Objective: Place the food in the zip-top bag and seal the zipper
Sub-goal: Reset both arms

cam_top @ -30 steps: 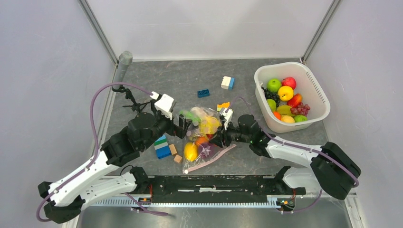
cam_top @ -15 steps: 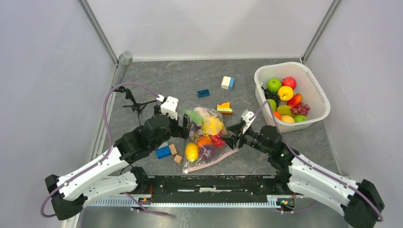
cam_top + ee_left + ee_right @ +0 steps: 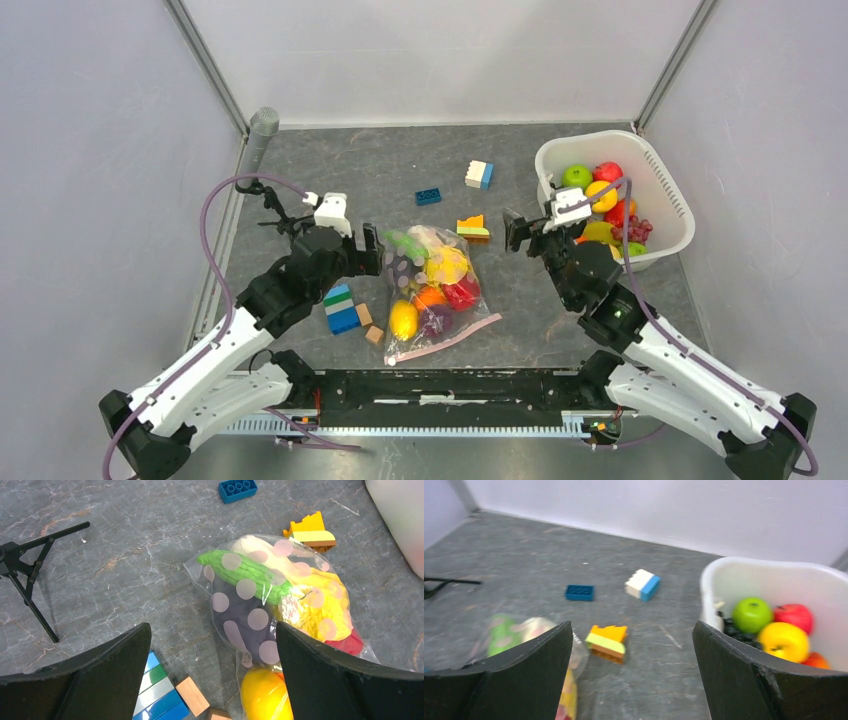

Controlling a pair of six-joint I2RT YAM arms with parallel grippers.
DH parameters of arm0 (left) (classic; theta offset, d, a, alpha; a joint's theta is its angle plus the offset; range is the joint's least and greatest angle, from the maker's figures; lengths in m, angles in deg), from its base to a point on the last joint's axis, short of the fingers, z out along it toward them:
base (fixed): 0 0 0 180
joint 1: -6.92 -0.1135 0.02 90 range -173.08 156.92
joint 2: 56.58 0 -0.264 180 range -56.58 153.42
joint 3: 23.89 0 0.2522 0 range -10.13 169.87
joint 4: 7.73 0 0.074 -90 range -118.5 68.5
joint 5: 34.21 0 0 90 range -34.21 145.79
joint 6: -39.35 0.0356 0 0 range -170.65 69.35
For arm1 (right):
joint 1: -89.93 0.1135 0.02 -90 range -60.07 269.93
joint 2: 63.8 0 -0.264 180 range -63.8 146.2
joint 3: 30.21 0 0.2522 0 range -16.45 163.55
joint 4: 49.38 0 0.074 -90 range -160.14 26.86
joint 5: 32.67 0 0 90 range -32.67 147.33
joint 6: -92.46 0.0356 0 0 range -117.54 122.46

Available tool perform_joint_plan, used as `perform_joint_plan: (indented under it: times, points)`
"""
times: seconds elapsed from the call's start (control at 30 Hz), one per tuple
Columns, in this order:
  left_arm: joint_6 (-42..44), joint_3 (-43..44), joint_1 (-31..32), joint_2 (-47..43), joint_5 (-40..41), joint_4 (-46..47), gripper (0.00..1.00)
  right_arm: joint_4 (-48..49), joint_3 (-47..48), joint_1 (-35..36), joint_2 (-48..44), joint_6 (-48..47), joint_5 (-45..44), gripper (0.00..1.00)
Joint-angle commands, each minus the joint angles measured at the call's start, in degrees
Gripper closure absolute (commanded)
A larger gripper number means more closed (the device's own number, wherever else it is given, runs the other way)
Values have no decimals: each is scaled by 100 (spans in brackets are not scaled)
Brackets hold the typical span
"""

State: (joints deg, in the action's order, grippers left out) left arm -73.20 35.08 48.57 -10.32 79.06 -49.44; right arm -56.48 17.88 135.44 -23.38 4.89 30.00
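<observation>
The zip-top bag [image 3: 436, 283] lies on the table between my arms, and neither gripper touches it. It holds food: a green piece [image 3: 245, 570], a purple one [image 3: 240, 622], yellow ones [image 3: 312, 602] and a lemon [image 3: 403, 320]. Its pink zipper [image 3: 450, 337] runs along the near edge. My left gripper [image 3: 372, 250] hovers at the bag's left side, open and holding nothing [image 3: 212, 630]. To the right of the bag my right gripper [image 3: 516, 231] is also open with nothing in it [image 3: 631, 627]. It faces the back wall, next to the basket.
A white basket [image 3: 668, 184] at the back right holds more fruit, such as a green apple [image 3: 752, 614]. Building blocks lie around the bag: orange-green [image 3: 470, 228], blue [image 3: 428, 196], white-blue [image 3: 479, 174], a striped stack [image 3: 340, 308]. A small black tripod [image 3: 30, 565] stands at the left.
My right gripper opened, left the bag and swung right and back toward the basket. The left gripper drew back a little to the left. The bag settled flat.
</observation>
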Motion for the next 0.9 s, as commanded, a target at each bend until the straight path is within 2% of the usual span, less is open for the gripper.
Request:
perform_joint_plan:
  times: [0.0, 0.1, 0.2, 0.3, 0.47, 0.87]
  points:
    - [-212, 61, -400, 21, -487, 285, 0, -600, 811, -21, 400, -529, -1591, 6]
    - [-316, 255, -780, 192, -773, 140, 0, -653, 1125, -143, 547, -621, -1750, 3]
    - [-506, 318, -798, 197, -514, 120, 0, -1034, 1299, -244, 602, -445, -1628, 2]
    - [-831, 256, -791, 60, -217, 97, 0, -1173, 1177, -271, 513, -69, -1236, 2]
    - [-851, 156, -790, -329, 163, 88, 0, -1043, 641, -271, 150, 521, -819, 2]
    - [-802, 212, -790, -507, 577, -63, 0, -924, 542, -272, 150, 704, -681, 2]
